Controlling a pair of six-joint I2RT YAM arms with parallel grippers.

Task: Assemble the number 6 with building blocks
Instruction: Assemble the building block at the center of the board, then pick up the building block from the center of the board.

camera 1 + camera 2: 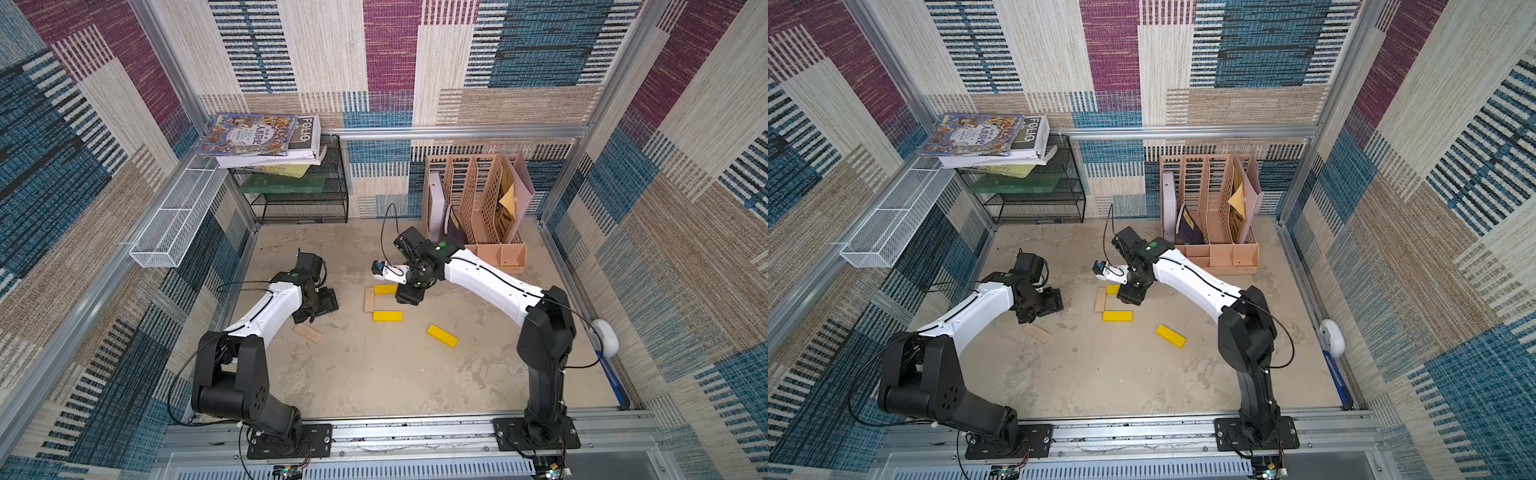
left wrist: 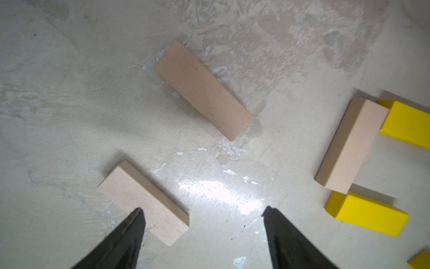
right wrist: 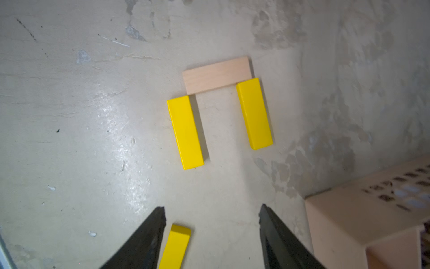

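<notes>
Three building blocks lie joined in a U on the table: a pale wooden bar (image 1: 369,299) (image 3: 217,74) with two yellow bars (image 1: 385,289) (image 1: 387,316) running from its ends. This is part of the number 6. My right gripper (image 1: 409,297) (image 3: 212,207) hovers just beside the upper yellow bar, open and empty. A loose yellow bar (image 1: 442,335) (image 3: 175,246) lies on the table below its jaws. My left gripper (image 1: 320,305) (image 2: 203,209) is open above two loose wooden bars (image 2: 202,89) (image 2: 144,202). Only one of them (image 1: 308,333) shows in the top views.
A peach file organiser (image 1: 478,199) (image 3: 372,221) stands at the back right, close behind the right arm. A black mesh rack (image 1: 299,199) with books fills the back left, with a white wire basket (image 1: 178,220) on the left wall. A white device (image 1: 604,336) sits at the right edge.
</notes>
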